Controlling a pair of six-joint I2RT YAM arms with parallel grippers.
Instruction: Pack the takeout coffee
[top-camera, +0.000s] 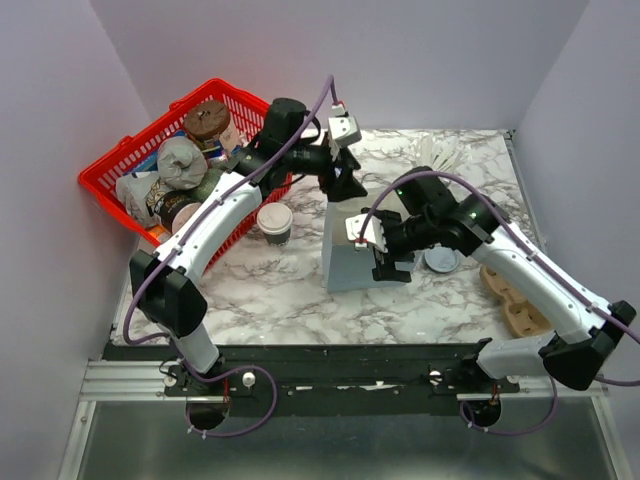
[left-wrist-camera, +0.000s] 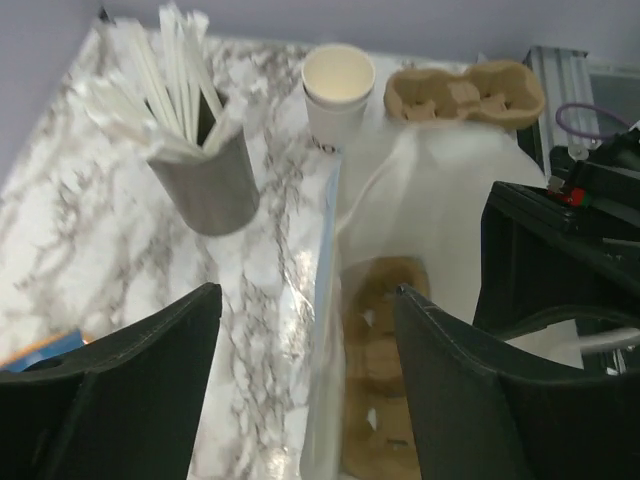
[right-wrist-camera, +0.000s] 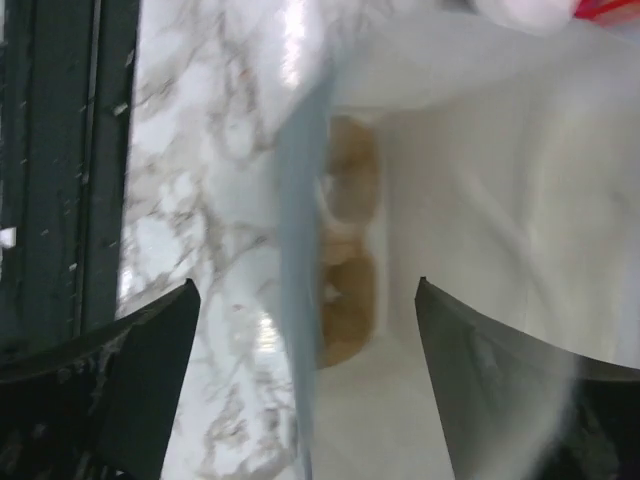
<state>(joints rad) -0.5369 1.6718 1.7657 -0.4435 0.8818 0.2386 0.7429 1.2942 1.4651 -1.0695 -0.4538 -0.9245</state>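
Far left on the marble worktop (top-camera: 270, 290): a red basket (top-camera: 105, 185), heaped with mixed items. Just right of its near corner, upright on the worktop and apart from both arms: the takeout coffee (top-camera: 274, 222), white lid on, outside the bag.

At centre: an upright white paper bag (top-camera: 345, 255), mouth open to the top. Over its far rim: the left end effector (top-camera: 347, 192), fingers (left-wrist-camera: 150, 360) spread wide on either side of the bag's thin edge, clamped on nothing. Down inside the bag, in the left wrist view: a brown cardboard cup carrier (left-wrist-camera: 385, 340), lying flat.

At the bag's right near side: the right end effector (top-camera: 390, 265), likewise wide apart astride the bag's edge, gripping nothing.

Just beside it to the right: a flat grey-white lid disc (top-camera: 441, 260). Toward the back right: a grey holder of white straws (left-wrist-camera: 205, 180), with a lidless cream paper cup (left-wrist-camera: 337, 85) near it. Furthest right: a second carrier (top-camera: 515, 300), flat on the worktop.
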